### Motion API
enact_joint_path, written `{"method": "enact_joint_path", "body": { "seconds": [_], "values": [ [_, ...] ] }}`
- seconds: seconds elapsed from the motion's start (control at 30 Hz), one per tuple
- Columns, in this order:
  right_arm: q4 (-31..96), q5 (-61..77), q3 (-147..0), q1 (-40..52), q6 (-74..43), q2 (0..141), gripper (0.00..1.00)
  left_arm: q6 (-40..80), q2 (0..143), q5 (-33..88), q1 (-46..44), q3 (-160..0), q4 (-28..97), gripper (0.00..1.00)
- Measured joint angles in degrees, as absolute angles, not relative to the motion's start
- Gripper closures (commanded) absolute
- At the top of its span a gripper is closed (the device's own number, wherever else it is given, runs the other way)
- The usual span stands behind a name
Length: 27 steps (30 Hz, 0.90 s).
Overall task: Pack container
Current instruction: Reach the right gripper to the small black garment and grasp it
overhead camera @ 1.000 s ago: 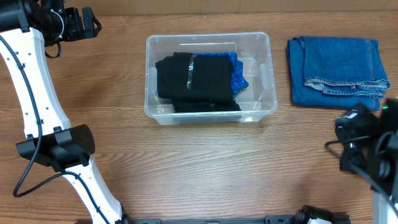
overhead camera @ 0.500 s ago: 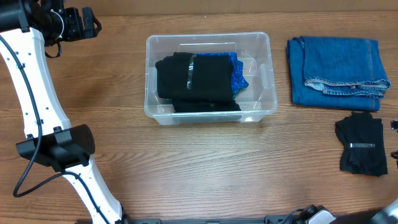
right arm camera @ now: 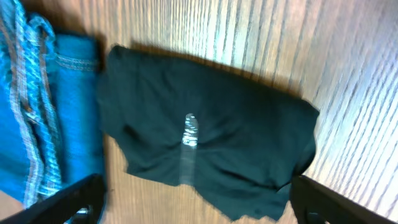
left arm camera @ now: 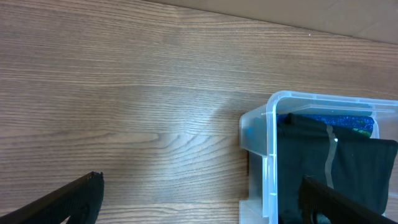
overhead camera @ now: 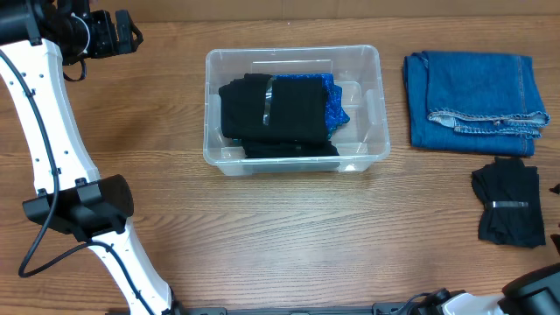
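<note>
Left wrist view: the left hand [left arm camera: 200, 180] is spread wide and empty above the table [left arm camera: 124, 93], with a corner of the container [left arm camera: 256, 134] near one finger. The right hand [right arm camera: 198, 180] is likewise wide open and empty, over a black folded garment [right arm camera: 205, 149] bearing a pale strip [right arm camera: 188, 140]; any print is unreadable. Overhead, the container sits mid-table, long axis left-right, opening upward, holding black clothes [overhead camera: 276, 109] and blue cloth [overhead camera: 335, 103]. Folded jeans [overhead camera: 472, 87] lie to its right.

Robot lab bench, by the look. Wood-grain table [overhead camera: 289, 236], white robot arm [overhead camera: 48, 114] trailing black cable [overhead camera: 33, 241]; container [overhead camera: 293, 51] and folded jeans [overhead camera: 472, 87] set out on top.
</note>
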<state>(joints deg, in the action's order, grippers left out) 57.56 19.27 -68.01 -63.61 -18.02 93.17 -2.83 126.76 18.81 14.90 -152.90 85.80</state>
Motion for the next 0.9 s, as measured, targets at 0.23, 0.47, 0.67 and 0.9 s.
{"method": "enact_joint_path", "body": {
  "seconds": [0.23, 0.47, 0.67, 0.9],
  "values": [
    [48.58, 19.18, -67.90, -62.85, -4.19, 99.63, 0.08, -2.83, 126.76, 18.81, 14.90, -152.90, 85.78, 0.00],
    [42.57, 19.05, -67.85, -54.11, 9.45, 103.59, 0.09, -2.83, 126.76, 18.81, 14.90, -152.90, 85.82, 0.00],
    [40.58, 14.11, -67.85, -50.24, 13.78, 103.59, 0.13, -2.83, 126.76, 18.81, 14.90, -152.90, 85.80, 0.00],
    [39.46, 11.77, -67.85, -50.26, 19.77, 103.61, 0.13, -2.83, 126.76, 18.81, 14.90, -152.90, 85.80, 0.00]
  ]
}}
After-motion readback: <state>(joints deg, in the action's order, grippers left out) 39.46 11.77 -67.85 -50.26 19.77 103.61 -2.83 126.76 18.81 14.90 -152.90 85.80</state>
